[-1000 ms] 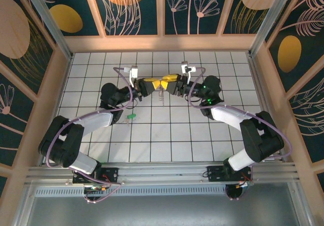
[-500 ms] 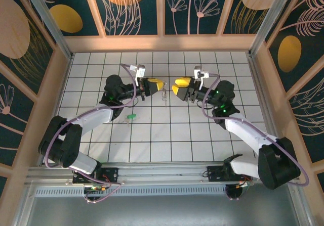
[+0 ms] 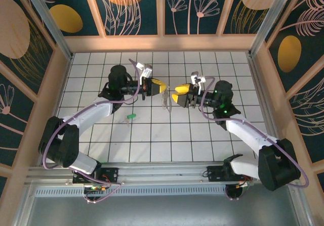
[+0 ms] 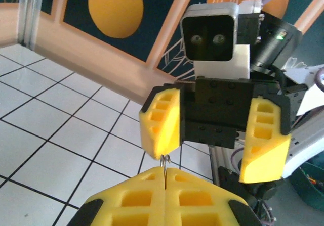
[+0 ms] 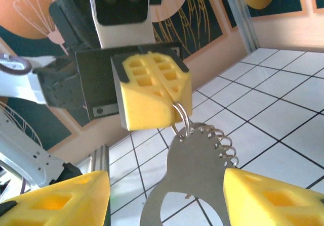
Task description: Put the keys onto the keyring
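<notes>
Gripping the keyring [image 3: 165, 99] tight in the left pincer [image 3: 162, 87], clamped shut on its wire, up in the air over the middle of the surface [image 3: 152, 140], with a flat silvery plate [image 5: 192, 175] and coil [image 5: 220, 140] dangling below. Facing it from the right with the right pincer [image 3: 178, 93], spread wide, holding nothing. Lying down there, nearer and further left: green-headed key [image 3: 131, 117].

A white tiled tabletop [image 3: 152, 140] is carrying one small green-headed key [image 3: 131, 116], which is lying left of centre.
</notes>
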{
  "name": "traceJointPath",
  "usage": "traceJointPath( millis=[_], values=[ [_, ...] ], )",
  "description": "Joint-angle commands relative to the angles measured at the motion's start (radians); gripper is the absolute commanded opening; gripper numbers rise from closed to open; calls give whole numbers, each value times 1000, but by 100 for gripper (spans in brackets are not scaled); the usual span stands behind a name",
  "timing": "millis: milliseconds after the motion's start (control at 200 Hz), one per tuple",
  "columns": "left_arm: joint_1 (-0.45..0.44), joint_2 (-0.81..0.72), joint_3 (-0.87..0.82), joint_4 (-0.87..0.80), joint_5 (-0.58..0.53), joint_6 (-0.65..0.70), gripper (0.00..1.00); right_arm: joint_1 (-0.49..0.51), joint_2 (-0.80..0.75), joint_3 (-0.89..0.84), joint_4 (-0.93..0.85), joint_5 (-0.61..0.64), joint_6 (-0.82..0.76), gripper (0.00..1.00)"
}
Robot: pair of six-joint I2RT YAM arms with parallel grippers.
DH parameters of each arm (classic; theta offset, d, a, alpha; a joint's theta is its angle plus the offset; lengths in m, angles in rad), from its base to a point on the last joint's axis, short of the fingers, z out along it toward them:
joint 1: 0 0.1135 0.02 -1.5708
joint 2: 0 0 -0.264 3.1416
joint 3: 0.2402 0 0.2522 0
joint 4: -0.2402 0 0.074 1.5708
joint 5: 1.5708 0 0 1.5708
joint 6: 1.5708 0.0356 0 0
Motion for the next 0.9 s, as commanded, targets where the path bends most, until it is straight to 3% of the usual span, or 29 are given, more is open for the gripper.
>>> traceJointPath(
  millis=[0,571,896],
  values=[
    [-3,10,49,-71,73,65,0,-9,24,29,3,-65,-33,61],
    [-9,28,63,-94,114,76,0,0,105,100,61,-102,10,52],
    [-15,32,74,-109,123,86,0,16,132,116,70,-105,11,38]
  ],
)
